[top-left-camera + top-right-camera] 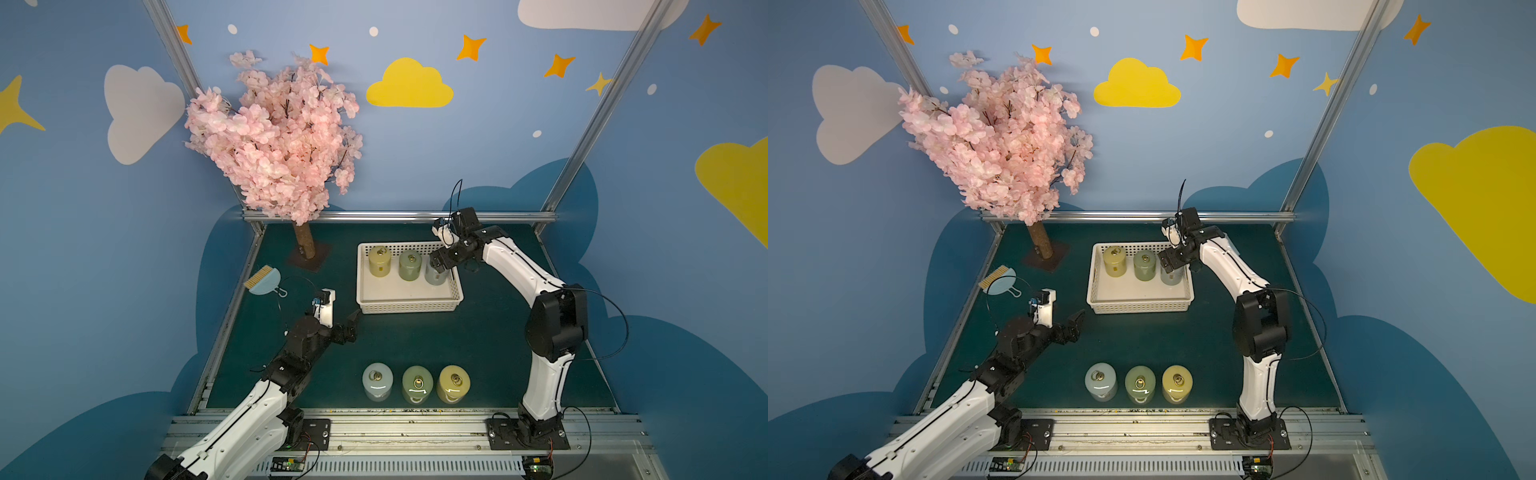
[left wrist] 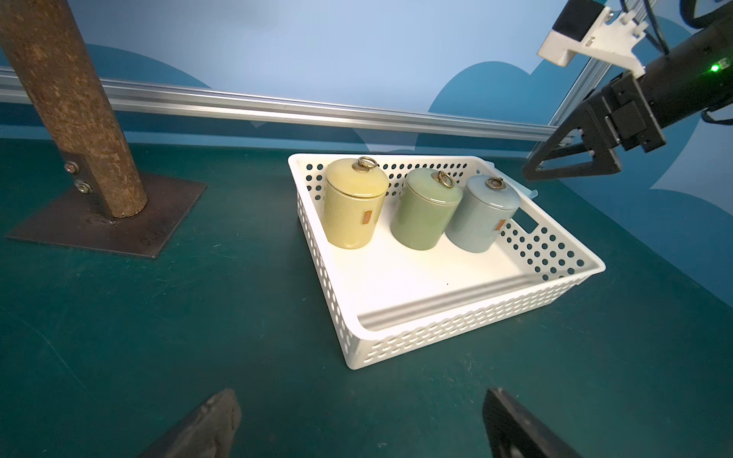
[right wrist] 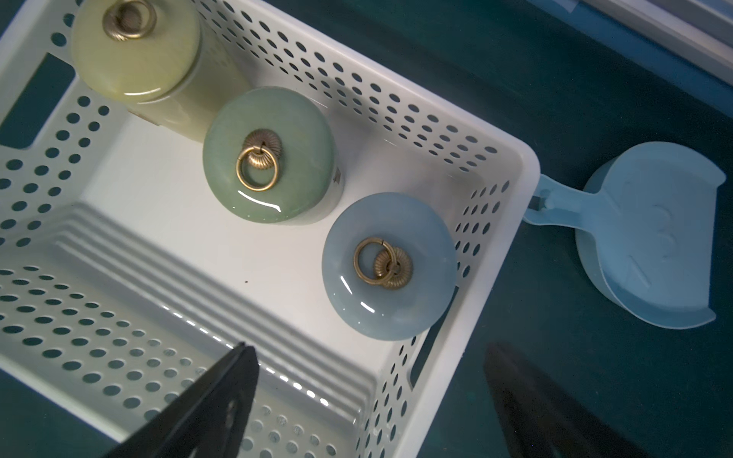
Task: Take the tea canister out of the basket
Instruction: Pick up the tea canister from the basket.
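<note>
The right claw [image 3: 369, 351] hangs spread wide and empty above the right end of the shallow white perforated plastic basket [image 3: 527, 166], pinching nothing. Just ahead of it stands the round pale blue glazed tea canister with a brass ring on its lid [image 3: 388, 265], upright in the back row, close to the basket's end wall. Beside it in that row stand a sage green glazed canister [image 3: 269, 154] and a mustard yellow glazed canister [image 3: 137, 51], both upright; the front half of the basket floor is bare. I judge the approach nearly done. The descent around the blue canister, the squeeze, the lift over the wall and the setting down are all left. The left claw [image 2: 361, 396] is likewise spread and empty, low over the mat near the basket's front left corner, touching nothing. Outside the basket, three more lidded canisters, pale blue [image 1: 377, 381], green [image 1: 417, 384] and yellow [image 1: 453, 383], stand in a row near the front edge of the dark green table mat [image 1: 415, 340], which suggests half the job may be finished. A pale blue plastic dustpan [image 3: 650, 238] lies just beside the basket's far right corner, and a small blue hand brush with tan bristles [image 1: 262, 281] lies at the mat's left edge. An artificial pink blossom tree on a dark metal plate [image 1: 278, 137] stands at the back left. Blue walls painted with clouds and stars, framed in aluminium rails, enclose the table.
</note>
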Robot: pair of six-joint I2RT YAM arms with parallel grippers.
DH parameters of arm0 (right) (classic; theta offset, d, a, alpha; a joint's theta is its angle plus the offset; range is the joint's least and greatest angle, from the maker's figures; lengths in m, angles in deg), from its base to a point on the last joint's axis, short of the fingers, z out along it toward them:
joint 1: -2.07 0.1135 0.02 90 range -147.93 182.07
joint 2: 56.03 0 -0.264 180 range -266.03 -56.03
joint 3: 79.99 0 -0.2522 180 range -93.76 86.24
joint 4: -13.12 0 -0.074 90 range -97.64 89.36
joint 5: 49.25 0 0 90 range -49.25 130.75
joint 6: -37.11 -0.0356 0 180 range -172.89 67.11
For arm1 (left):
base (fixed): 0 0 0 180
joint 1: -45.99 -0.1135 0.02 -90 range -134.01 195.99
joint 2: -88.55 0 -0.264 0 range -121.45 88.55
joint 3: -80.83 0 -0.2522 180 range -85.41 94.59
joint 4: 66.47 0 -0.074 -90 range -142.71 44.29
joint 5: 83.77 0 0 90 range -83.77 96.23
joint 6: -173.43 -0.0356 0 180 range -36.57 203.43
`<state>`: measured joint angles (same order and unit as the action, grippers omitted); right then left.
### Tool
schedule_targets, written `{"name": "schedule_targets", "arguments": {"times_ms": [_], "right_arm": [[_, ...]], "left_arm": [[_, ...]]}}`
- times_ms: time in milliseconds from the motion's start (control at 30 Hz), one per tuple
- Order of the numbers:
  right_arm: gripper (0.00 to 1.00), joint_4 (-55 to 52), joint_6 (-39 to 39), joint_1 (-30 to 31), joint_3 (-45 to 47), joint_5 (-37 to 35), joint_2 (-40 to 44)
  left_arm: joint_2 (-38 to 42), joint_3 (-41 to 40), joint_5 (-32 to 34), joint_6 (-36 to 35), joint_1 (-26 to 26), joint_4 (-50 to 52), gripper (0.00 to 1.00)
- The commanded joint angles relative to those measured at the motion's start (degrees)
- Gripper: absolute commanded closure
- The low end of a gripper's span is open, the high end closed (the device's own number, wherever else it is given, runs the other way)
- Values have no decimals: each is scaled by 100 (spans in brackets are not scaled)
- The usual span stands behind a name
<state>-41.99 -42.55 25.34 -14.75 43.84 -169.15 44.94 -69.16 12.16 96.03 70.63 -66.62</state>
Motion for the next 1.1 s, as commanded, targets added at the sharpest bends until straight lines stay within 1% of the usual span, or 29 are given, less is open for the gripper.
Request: {"name": "schedule_targets", "arguments": {"times_ms": [0, 567, 833, 1067], "right_arm": [[5, -137, 109, -40, -229, 16, -202], [5, -244, 257, -47, -944, -204, -1195], [6, -335, 271, -50, -1204, -151, -1495], [9, -388, 248, -50, -1225, -168, -1573]], "left_arm": [[19, 49, -67, -100, -21, -149, 0], [-42, 44, 29, -117, -21, -182, 0], [-59, 45, 31, -126, -21, -187, 0], [-22, 45, 53, -126, -21, -163, 0]]}}
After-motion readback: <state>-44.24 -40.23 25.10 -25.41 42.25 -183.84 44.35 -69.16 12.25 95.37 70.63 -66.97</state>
